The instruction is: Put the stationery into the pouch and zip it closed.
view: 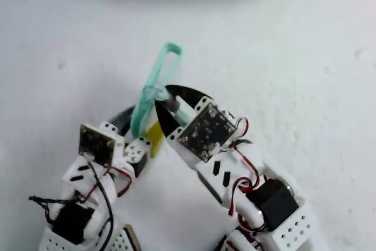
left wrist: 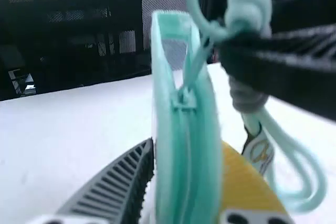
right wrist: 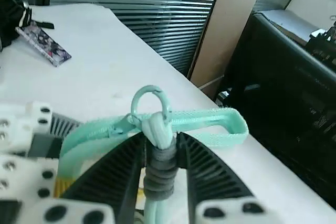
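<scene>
**Two arms share the pouch as the zip runs its course**

The mint pouch (view: 154,80) stands on edge above the white table (view: 282,57), clamped across its lower body by the left gripper (view: 139,126), one black jaw and one yellow pressed to either face. The right gripper (view: 170,105) is clenched on the grey-wrapped pull cord (right wrist: 157,166), just below its knot and ring (right wrist: 149,100). In the left wrist view the slider (left wrist: 184,98) sits partway along, with the teeth apparently meshed on one side and a gap open beyond it, so closing looks to be the step in hand. Doing it well likely means drawing the cord straight along the zip line, not sideways. The left arm should brace firmly so the fabric stays taut and does not bunch under the slider.
</scene>
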`<state>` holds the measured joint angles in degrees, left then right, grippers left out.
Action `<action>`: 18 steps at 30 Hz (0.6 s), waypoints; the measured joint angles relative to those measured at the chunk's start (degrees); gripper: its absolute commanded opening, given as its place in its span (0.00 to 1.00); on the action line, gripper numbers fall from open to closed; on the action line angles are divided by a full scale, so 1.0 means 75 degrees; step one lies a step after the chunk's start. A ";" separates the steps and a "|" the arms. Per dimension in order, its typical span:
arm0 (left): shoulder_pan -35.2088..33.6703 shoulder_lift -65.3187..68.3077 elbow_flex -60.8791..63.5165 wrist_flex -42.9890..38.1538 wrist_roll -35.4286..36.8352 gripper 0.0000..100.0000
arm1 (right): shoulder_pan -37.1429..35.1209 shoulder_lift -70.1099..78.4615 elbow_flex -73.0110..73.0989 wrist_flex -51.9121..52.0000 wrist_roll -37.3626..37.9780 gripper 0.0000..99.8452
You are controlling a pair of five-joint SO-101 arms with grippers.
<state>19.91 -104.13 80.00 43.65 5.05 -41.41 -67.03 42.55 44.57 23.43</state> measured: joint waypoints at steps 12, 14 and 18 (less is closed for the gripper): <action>0.0047 -0.0012 -0.0305 0.0000 0.0094 0.02 | -0.0059 0.0727 -0.1348 0.0340 0.0445 0.02; 0.0047 -0.0012 -0.0305 0.0000 0.0094 0.02 | -0.0059 0.1371 -0.1946 0.0598 0.0445 0.02; 0.0012 -0.0012 -0.0316 0.0000 0.0094 0.02 | -0.0059 0.2919 -0.3376 0.1149 0.0457 0.02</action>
<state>20.00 -104.22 77.63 43.65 5.76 -41.85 -45.14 17.23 53.19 26.86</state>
